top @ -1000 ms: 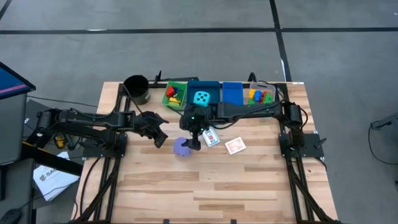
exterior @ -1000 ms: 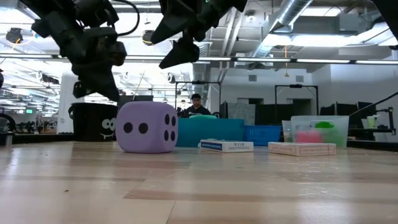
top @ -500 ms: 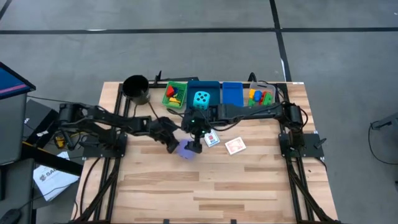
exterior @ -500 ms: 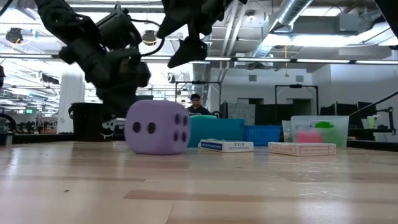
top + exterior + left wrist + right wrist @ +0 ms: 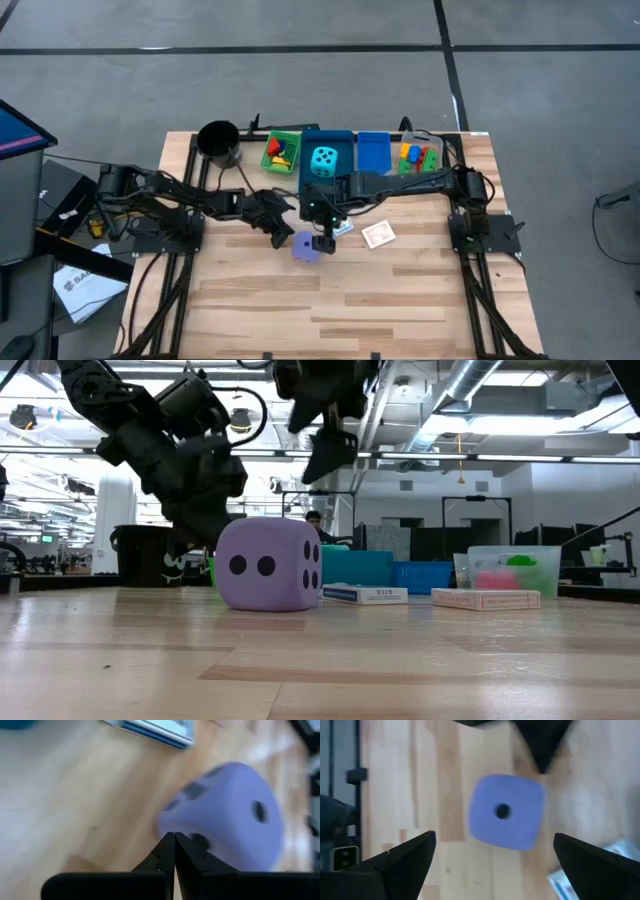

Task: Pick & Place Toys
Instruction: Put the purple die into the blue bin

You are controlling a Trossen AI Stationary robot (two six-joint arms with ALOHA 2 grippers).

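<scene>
Purple die (image 5: 306, 247) on bare table (image 5: 400, 290), near centre, at 6 o'clock from the blue bin (image 5: 326, 160) holding the cyan die (image 5: 323, 158). One-dot face up in right wrist view (image 5: 506, 812); two-dot and four-dot faces toward low camera (image 5: 268, 564).

Left gripper (image 5: 283, 238) clenched, fingers pinched together, holding nothing, tip against the purple die's side at 9 o'clock of it; pressed to it in left wrist view (image 5: 174, 838).

Right gripper (image 5: 322, 240) released, fingers spread wide, hanging above the purple die at its 2 o'clock edge, not gripping; die seen between the two spread fingers (image 5: 402, 862).

Two card packs flat on table: one (image 5: 341, 224) at 1 o'clock of the purple die, just beside the right gripper; other (image 5: 378, 234) at 3 o'clock, apart.

Green bin (image 5: 281, 153) with red and yellow bricks at 11 o'clock; clear bin (image 5: 420, 154) with bricks at 2 o'clock. Black cup (image 5: 219, 143) at 10 o'clock, table corner.
</scene>
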